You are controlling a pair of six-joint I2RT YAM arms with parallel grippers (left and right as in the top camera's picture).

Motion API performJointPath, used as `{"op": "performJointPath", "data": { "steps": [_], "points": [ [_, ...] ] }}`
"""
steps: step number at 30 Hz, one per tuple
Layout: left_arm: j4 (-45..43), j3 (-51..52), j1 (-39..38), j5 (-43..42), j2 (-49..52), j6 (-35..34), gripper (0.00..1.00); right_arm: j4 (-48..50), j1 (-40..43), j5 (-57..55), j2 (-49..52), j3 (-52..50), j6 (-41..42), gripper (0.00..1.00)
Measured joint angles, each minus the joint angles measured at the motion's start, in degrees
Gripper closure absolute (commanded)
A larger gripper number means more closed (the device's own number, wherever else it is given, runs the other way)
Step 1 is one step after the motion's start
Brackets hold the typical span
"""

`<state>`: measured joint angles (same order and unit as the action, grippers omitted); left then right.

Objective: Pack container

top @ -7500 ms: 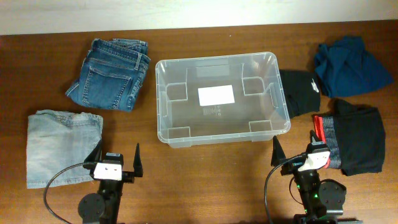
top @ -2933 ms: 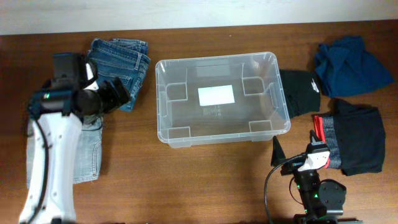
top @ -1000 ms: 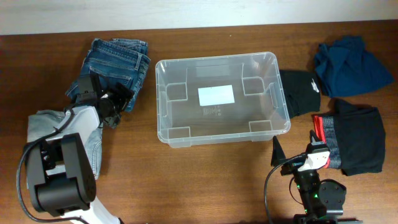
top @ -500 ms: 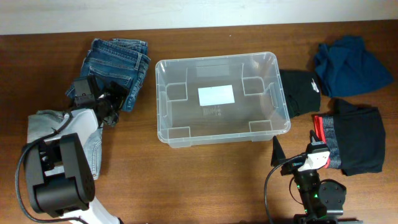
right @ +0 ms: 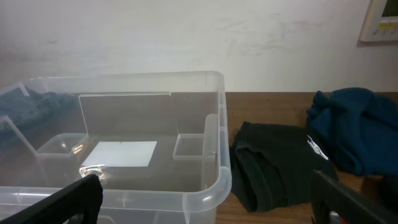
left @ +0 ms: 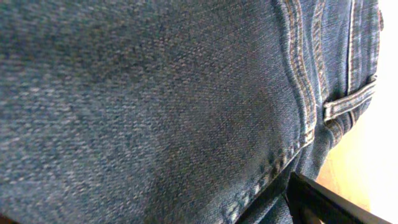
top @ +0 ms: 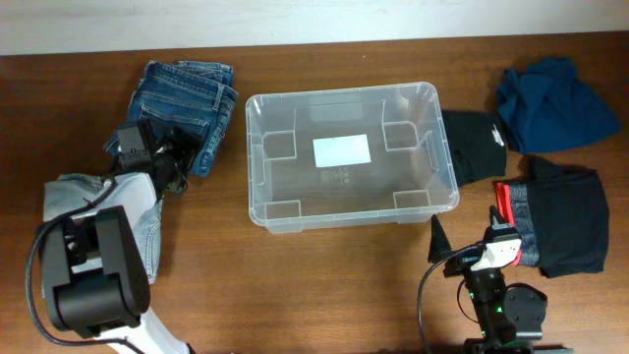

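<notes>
The empty container [top: 324, 187] sits at centre, its long axis running left to right. The left gripper [top: 167, 162] presses on the near edge of the folded jeans [top: 182, 108], with the container just to its right. Whether its jaws grip denim cannot be told. The right gripper [top: 465, 246], near right, is spread and holds nothing.

Robot lab or test room, not a home. Left arm [top: 93, 280] and right arm [top: 503, 300] stand at the near edge of a wood-grain table [top: 324, 265]. Behind is a plain off-white wall [right: 155, 37] with a small beige wall panel [right: 380, 18] at top right. Clothes sit in separate piles round a clear container [top: 295, 218]: jeans [top: 182, 98], black garment [top: 477, 143], blue garment [top: 550, 98].
</notes>
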<state>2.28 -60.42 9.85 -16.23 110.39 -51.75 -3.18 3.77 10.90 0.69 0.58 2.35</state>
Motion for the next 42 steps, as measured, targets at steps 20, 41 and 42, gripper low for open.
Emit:
{"op": "performJointPath", "data": {
  "steps": [20, 41, 42],
  "points": [
    [-6.69, -0.13, 0.85, -1.88, 3.67, -0.26, 0.97, 0.0, 0.0, 0.0, 0.0, 0.0, -0.04, 0.02],
    [-11.72, 1.18, 4.52, -17.27, 0.09, -0.59, 0.99, 0.0, 0.0, 0.0, 0.0, 0.0, 0.02, 0.01],
    [-11.28, 1.31, 4.52, -17.49, -1.4, -0.61, 0.99, 0.0, 0.0, 0.0, 0.0, 0.0, -0.02, 0.01]
  ]
}}
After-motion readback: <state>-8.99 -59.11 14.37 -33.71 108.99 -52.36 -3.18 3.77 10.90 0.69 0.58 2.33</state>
